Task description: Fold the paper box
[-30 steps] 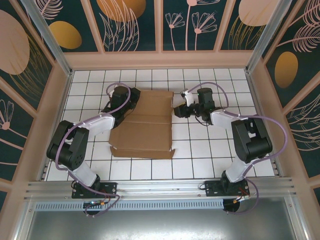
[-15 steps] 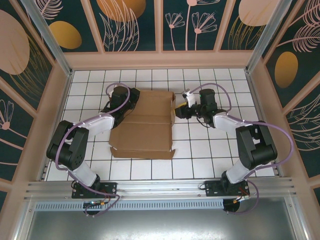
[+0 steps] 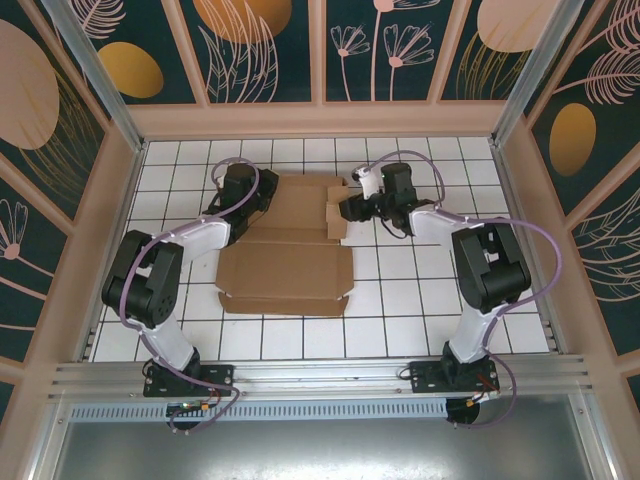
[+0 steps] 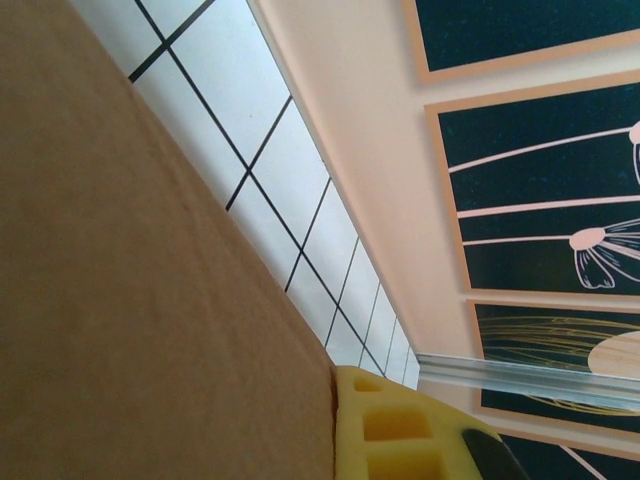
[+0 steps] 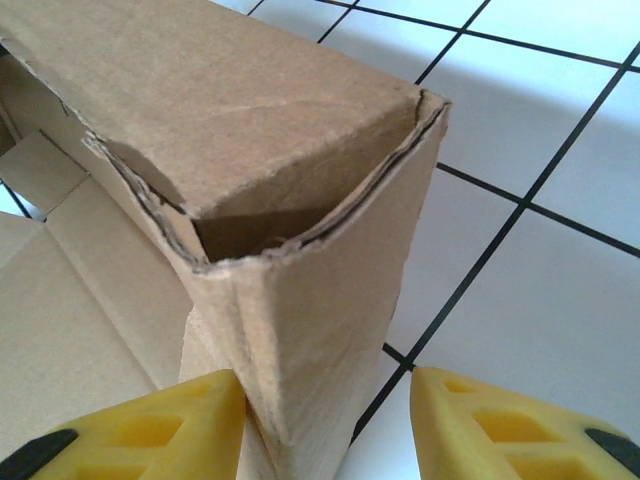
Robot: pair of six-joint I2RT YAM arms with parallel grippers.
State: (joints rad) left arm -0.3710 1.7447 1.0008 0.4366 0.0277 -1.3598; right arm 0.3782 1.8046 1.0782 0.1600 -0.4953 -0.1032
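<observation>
The box (image 3: 290, 262) lies mid-table, half flat. I'm working its raised right side flap, with the right gripper (image 5: 325, 425) open astride it and the left gripper (image 3: 258, 203) closed at the far-left edge. Next, I'd pinch that flap's crease firm.

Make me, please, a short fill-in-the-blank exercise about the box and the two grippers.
1. Seen from above, the left gripper is at the ____ edge of the paper box.
2. The right gripper has a raised flap ____ its fingers.
3. Those fingers are ____ in colour.
Missing words: left; between; yellow.
</observation>
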